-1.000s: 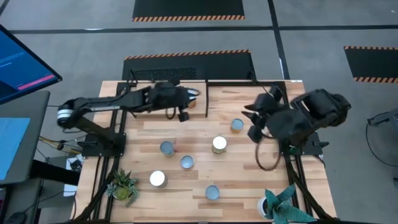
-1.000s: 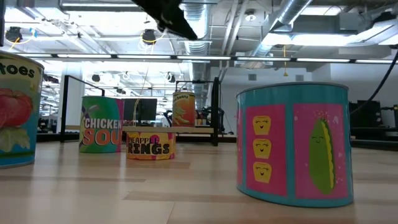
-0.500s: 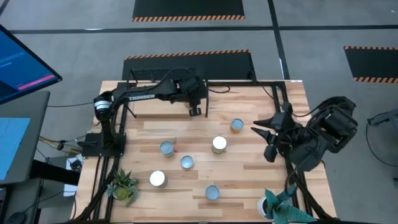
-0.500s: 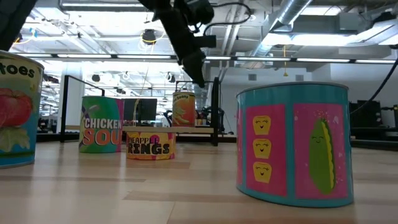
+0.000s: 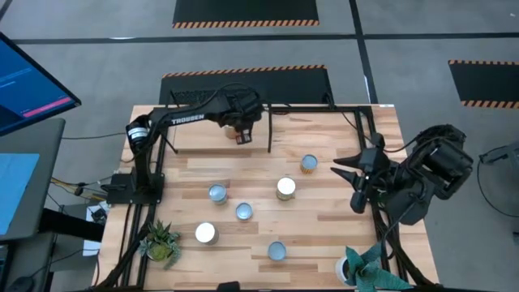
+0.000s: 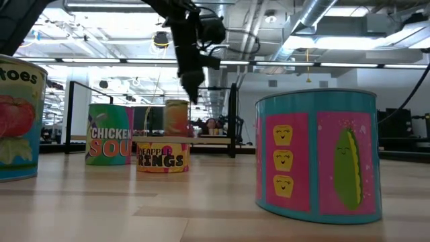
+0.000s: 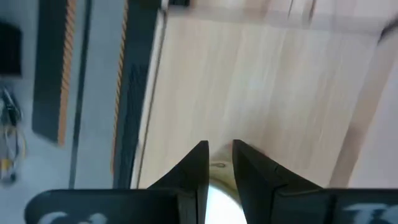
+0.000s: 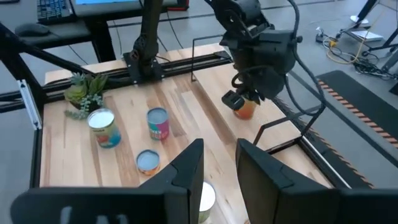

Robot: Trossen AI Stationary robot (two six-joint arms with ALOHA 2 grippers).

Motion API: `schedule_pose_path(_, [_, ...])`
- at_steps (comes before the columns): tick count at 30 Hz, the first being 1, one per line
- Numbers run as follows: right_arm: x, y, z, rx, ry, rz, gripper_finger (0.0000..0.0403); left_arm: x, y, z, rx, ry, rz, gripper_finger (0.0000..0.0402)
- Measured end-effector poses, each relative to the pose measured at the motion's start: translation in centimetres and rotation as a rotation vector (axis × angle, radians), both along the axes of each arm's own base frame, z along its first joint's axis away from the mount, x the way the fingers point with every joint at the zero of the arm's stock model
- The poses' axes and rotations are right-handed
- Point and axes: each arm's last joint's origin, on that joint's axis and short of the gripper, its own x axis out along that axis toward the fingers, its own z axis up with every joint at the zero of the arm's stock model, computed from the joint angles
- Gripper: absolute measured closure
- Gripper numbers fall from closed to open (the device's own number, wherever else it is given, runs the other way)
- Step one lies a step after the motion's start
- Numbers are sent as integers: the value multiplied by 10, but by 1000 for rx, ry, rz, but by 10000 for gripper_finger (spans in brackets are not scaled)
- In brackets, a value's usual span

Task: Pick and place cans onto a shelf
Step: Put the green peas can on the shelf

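An orange can stands upright on the shelf, a light wood panel in a black frame at the table's far left. The can also shows in the low view and the right wrist view. My left gripper is slightly open and points down right over the can. My right gripper is partly open and empty above the table's right side. Several more cans stand on the table, among them one with a shiny top. My left gripper comes from above, pointing down, with its slightly open fingertips at the orange can's silver top. The gripper itself hides the place of contact, so I cannot tell whether it presses on the top or pushes the rim. The can stands on the shelf.
Cans stand on the tabletop at the middle and toward the near edge. Potted plants stand at the near left and near right corners. Black frame posts rise around the shelf.
My left gripper has reached out over the shelf's right end, come down, then gone toward the table's left edge along the shelf. The orange can has slid left on the shelf with it and stays upright. My right arm has drawn back toward the table's right edge.
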Motion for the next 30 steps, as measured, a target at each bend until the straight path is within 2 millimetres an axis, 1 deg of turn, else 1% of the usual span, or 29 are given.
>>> schedule_pose_path(5, [-1,-1,1,-5,0,3,287,-15,3,-3,-32,111,65,340])
schedule_pose_path(10, [-1,-1,1,-5,4,6,287,-35,9,-2,-23,247,162,340])
schedule_pose_path(14, [-2,0,0,-3,3,12,287,-49,19,5,-33,260,212,340])
schedule_pose_path(18, [-5,5,0,16,-5,30,287,-69,27,25,-38,216,252,340])
schedule_pose_path(21, [-9,10,0,18,-5,58,287,-89,30,45,-48,167,260,340])
schedule_pose_path(23, [-11,13,0,18,-6,73,287,-105,27,60,-80,92,251,340])
schedule_pose_path(24, [-11,13,0,16,-8,74,287,-110,26,66,-109,23,238,340])
schedule_pose_path(26, [-11,13,1,-1,-25,60,287,-114,23,76,-182,-139,180,340])
schedule_pose_path(27, [-11,13,1,-9,-34,51,287,-113,21,79,-204,-201,147,340])
schedule_pose_path(28, [-11,12,1,-17,-42,40,287,-110,18,81,-209,-246,121,340])
schedule_pose_path(30, [-10,10,2,-30,-61,13,287,-105,15,77,-204,-265,97,340])
